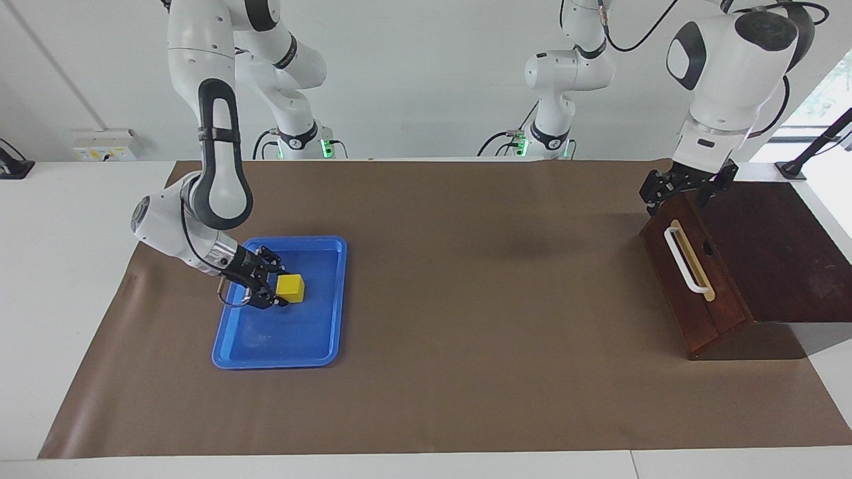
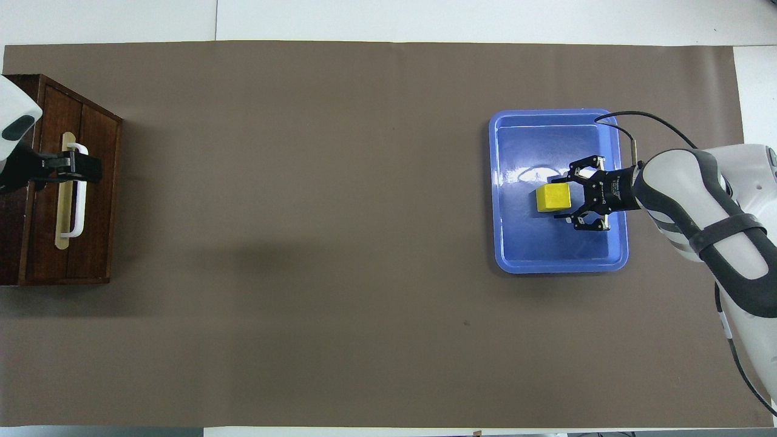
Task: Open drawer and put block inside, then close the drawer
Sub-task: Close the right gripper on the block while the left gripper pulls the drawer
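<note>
While the drawer (image 1: 692, 263) sat pushed fully into its dark wooden box (image 1: 775, 249) at the left arm's end of the table, the yellow block (image 1: 291, 287) lay in the blue tray (image 1: 313, 332) at the right arm's end, well apart from it. The right gripper (image 1: 274, 287) was low inside the tray with a finger on each side of the block. Its fingertips (image 2: 563, 179) stood right against the cube's sides, though whether they had actually pinched it could not be told, and the block rested on the tray floor. The left gripper (image 1: 682, 189) hung over the upper edge of the drawer front, at the end of the white bar handle (image 1: 685, 259) farther from the robots (seen from overhead it covered the top of that handle). Its fingers were spread apart and held nothing, and the facing view showed a gap between them and the handle. A brown mat (image 1: 466, 299) covered the table under both the tray and the box.
</note>
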{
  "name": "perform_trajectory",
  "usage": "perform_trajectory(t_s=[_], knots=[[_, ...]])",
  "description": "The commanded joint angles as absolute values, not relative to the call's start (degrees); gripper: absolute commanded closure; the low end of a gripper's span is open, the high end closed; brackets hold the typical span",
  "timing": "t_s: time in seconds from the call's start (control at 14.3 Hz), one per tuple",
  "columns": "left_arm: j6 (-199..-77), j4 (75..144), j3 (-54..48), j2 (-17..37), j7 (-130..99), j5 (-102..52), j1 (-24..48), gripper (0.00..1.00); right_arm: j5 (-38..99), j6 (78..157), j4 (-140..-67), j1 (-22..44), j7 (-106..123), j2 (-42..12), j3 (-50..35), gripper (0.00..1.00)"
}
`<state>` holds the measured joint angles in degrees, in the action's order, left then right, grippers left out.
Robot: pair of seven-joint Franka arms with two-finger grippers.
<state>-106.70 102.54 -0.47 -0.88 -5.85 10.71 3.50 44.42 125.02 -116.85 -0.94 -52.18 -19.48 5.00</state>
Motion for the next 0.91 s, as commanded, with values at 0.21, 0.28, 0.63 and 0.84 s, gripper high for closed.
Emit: perform_trajectory(t_s=[0.21,0.28,0.63,0.84], knots=[[-119.07,104.68,-0.09,7.63,-6.33,21.18,4.13,0.0,46.23,123.58,-117.6,-1.93,-46.85,-18.81,4.75,1.0],[-120.22,104.76,-0.09,8.95,-6.42,21.27,3.78,0.0,46.23,123.4,-117.51,-1.93,-46.67,-18.81,4.83,1.0],[-123.92,107.92,0.09,9.4,-6.42,22.93,2.2,0.0,46.23,120.86,-114.18,-2.37,-48.25,-18.98,4.83,1.0],[-127.26,110.56,-0.09,9.58,-6.42,23.82,1.14,0.0,46.23,117.52,-110.58,-3.07,-50.44,-19.16,4.92,1.0]])
